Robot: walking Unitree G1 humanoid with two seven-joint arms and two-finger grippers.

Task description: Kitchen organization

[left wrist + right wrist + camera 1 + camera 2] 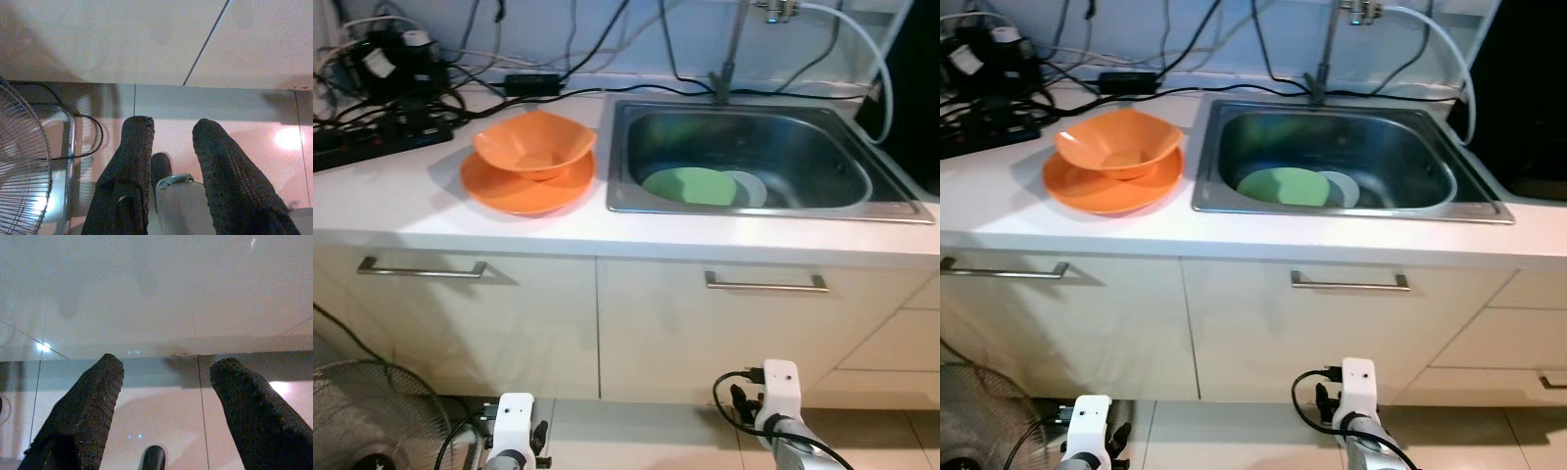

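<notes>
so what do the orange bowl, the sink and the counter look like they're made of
Orange bowl: probably plastic or melamine, a uniform colour with a soft, dull sheen.
Sink: stainless steel by its look, brushed grey metal with blurred reflections.
Counter: smooth white, laminate or solid surface; the pictures leave that open.

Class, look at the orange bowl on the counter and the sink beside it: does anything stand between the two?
Nothing visible does. The orange bowl sits on an orange plate just left of the sink, with bare counter between. Inside the sink lies a green plate. Both grippers hang low by the cabinet fronts.
</notes>
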